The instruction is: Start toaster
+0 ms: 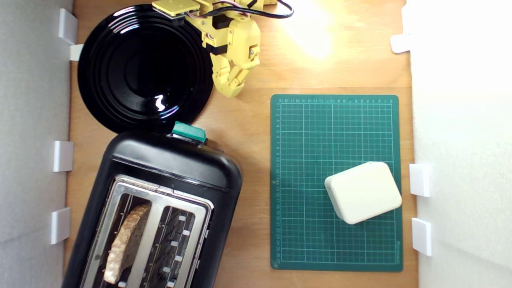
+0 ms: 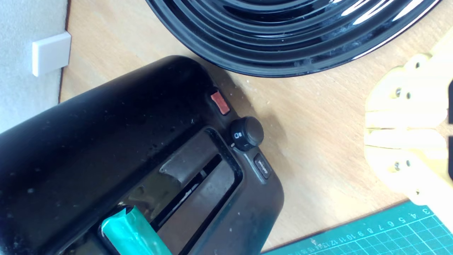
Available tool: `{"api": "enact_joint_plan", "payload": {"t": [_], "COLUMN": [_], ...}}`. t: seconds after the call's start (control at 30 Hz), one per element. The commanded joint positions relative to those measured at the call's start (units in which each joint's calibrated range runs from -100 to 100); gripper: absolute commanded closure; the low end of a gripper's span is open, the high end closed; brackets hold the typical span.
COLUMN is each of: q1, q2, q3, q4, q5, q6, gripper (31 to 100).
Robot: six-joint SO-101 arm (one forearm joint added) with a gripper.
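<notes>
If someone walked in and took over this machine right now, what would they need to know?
Gripper: shut, empty, hovering over bare table beside the black plate, touching nothing.
Toaster: at the exterior view's lower left, a slice of bread in one slot, the other slot empty.
Green lever: on the toaster's end nearest the plate, apparently up and untouched.
Done: bread is loaded.
Left: bring the gripper over the lever and press it down, probably all the way.
Elsewhere: a white box sits on the green mat, away from the job.
</notes>
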Motion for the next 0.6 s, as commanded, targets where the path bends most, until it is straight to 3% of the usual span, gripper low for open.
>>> {"api": "enact_joint_plan", "payload": {"t": [0.0,0.17,0.57], "q1": [-0.41,0.23,3.56], "q2": [-0.67,-0.67,4.41], "q3": [0.65,0.65,-6.25], "q4": [-0.19,0.84,0.94], "q5": [0.21,0.21,0.21], "q6": [0.27,0.74,9.55], "gripper": [98.9,98.9,98.9]}}
